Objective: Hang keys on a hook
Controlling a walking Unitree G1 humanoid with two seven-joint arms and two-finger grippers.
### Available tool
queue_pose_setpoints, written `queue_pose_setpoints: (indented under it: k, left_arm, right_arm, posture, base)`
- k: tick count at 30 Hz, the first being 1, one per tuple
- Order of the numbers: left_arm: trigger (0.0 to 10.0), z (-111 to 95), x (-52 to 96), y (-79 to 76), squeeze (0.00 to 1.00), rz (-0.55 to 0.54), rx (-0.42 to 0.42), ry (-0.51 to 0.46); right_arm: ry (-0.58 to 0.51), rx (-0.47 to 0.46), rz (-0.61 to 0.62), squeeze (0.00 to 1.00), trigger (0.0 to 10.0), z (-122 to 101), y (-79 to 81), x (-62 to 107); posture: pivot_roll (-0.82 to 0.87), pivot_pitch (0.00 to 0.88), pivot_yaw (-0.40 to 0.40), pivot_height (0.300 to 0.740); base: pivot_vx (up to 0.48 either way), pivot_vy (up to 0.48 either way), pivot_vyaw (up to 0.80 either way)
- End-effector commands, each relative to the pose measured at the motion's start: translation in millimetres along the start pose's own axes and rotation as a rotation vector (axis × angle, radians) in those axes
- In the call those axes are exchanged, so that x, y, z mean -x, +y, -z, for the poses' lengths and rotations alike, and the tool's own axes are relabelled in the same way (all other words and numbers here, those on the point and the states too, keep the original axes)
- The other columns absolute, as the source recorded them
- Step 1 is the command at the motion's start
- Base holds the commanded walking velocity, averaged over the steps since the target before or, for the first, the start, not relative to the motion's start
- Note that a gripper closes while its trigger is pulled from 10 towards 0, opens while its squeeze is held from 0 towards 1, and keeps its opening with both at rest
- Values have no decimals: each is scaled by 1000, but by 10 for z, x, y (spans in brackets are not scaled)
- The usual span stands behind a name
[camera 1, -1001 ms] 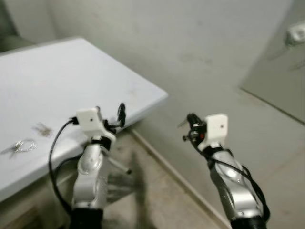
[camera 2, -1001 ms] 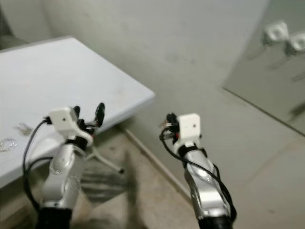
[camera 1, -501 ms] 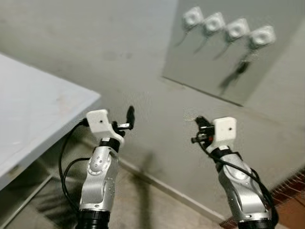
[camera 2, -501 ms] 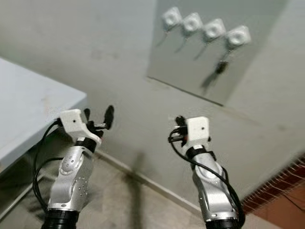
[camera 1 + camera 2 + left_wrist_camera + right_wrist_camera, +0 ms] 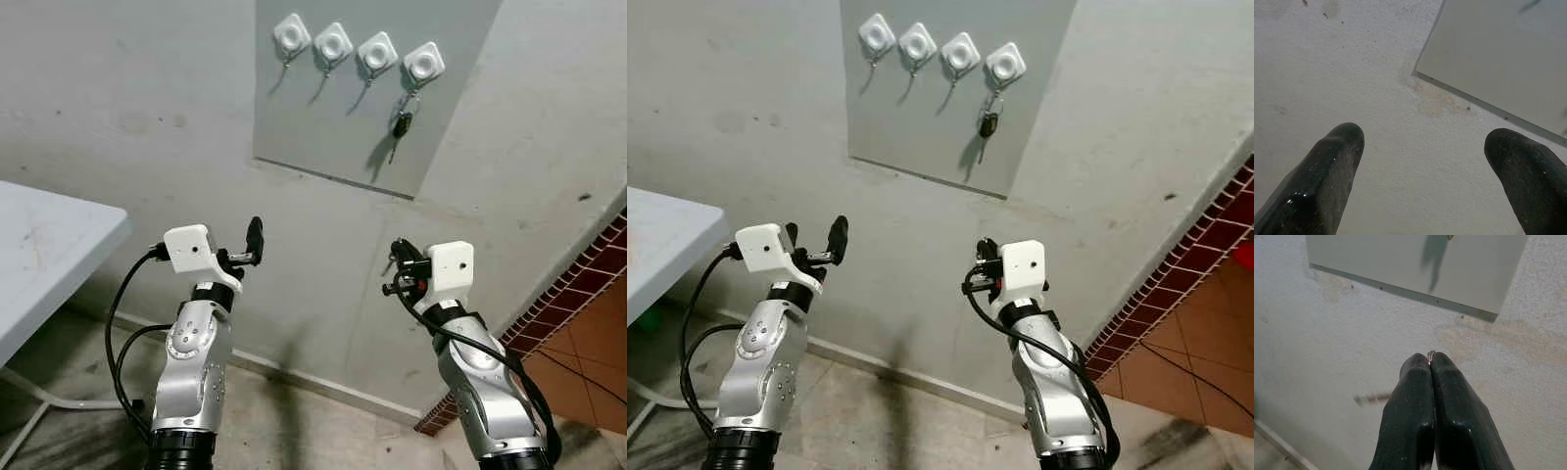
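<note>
A grey board (image 5: 460, 117) on the wall carries a row of white hooks (image 5: 377, 53). A dark key (image 5: 401, 125) hangs from the rightmost hook (image 5: 424, 64). My right gripper (image 5: 397, 262) is held up in front of the wall, below the board, shut on a thin metal key ring (image 5: 1430, 354) that peeks out between its fingertips (image 5: 1444, 364). A blurred key (image 5: 1371, 398) dangles beside the fingers. My left gripper (image 5: 815, 238) is raised at the same height, open and holding nothing, with bare wall between its fingers (image 5: 1339, 147).
A white table (image 5: 39, 255) juts in at the left, its leg (image 5: 29, 406) on the concrete floor. Red brick tiling (image 5: 588, 313) runs along the right. The bare plaster wall stands close ahead.
The camera has swung right and up: the table slid off to the left and the hook board came fully into view. Both arms keep their raised pose.
</note>
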State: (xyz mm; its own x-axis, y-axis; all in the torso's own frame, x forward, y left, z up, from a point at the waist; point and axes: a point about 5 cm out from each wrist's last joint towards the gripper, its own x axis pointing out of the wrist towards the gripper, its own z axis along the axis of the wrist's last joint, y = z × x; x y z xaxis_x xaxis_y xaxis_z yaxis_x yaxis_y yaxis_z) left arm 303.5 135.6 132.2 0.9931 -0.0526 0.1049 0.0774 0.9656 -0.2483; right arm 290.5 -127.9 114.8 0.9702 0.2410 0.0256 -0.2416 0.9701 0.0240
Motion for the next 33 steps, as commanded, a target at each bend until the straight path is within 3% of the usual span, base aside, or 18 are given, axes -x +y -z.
queue_pose_setpoints:
  k: [1,10,14,22,33]
  left_arm:
    - [10000,-24,-10,-44,0,11,0,-5]
    - [10000,-44,-3,-74,0,42,-19,-14]
    - [10000,-45,5,-80,0,34,29,-19]
    - [10000,-23,13,-55,0,8,-5,-3]
    - [10000,-9,44,-62,0,4,-5,9]
  right_arm:
    - [-19,3,5,0,10000,-60,-26,-3]
    - [-16,1,6,0,10000,-57,-19,4]
    - [-13,1,6,0,10000,-51,-15,12]
    - [-11,0,9,0,10000,-43,-16,24]
    - [-56,-14,-11,0,10000,-91,13,56]
  posture:
    - [-33,0,-96,740]
    - [-33,0,-94,740]
    - [-34,0,-94,740]
    - [-31,0,-95,740]
    - [-28,0,-95,740]
  base:
    - [0,0,-756]
    - [0,-107,-756]
    - [0,-360,-756]
    - [0,0,-728]
    - [0,0,0]
